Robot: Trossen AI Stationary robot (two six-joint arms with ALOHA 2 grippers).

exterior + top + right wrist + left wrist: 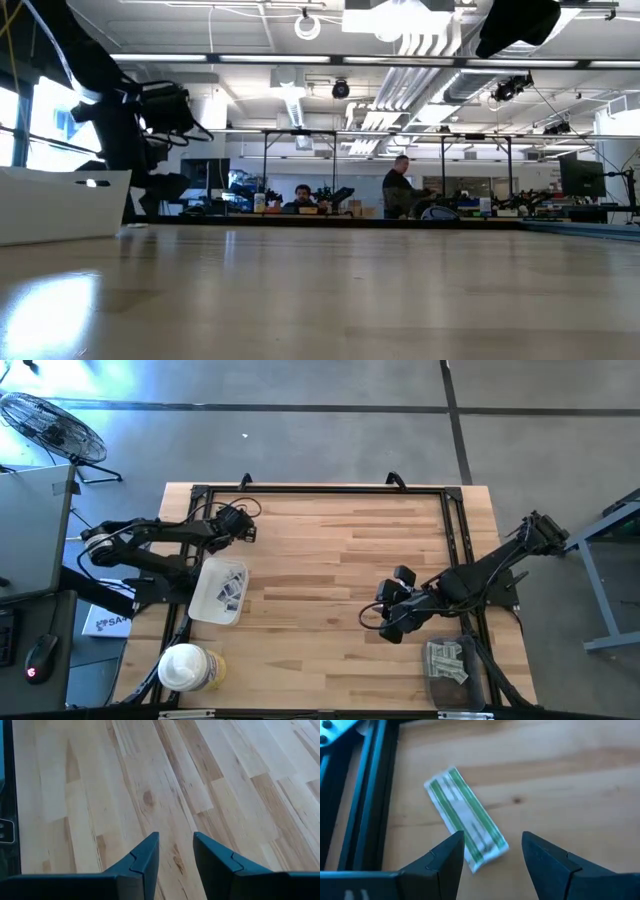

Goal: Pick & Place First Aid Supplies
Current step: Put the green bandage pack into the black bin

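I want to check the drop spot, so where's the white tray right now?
In the high view the white tray sits at the table's left edge, just below the left gripper and above the white-lidded tub.

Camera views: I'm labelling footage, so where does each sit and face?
High: overhead, looking down on table, both arms.
Low: table height, facing the room; tray at left, as in high.
Left wrist: over a green-striped strip, open left hand.
Right wrist: over bare wood, open right hand.
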